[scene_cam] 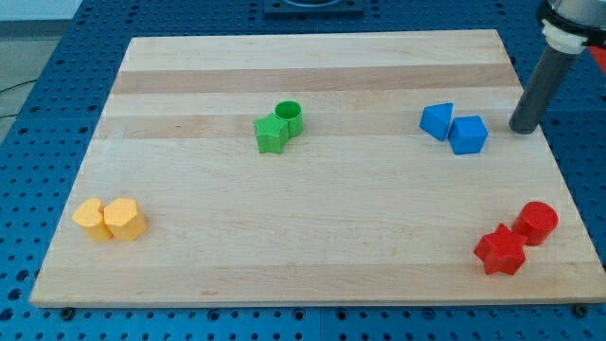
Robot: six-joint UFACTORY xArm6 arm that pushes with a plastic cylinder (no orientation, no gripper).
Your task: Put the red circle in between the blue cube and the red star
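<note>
The red circle [537, 222] stands near the board's lower right corner, touching the red star [500, 251] just below and left of it. The blue cube [468, 134] sits at the upper right, touching a blue triangular block [436, 120] on its left. My tip [522, 128] rests on the board just right of the blue cube, with a small gap between them, and well above the red circle.
A green cylinder [289, 116] and a green star [271, 134] touch each other at the top middle. A yellow heart-like block [92, 219] and a yellow hexagonal block [125, 219] sit at the lower left. The wooden board [303, 227] ends close to the red blocks.
</note>
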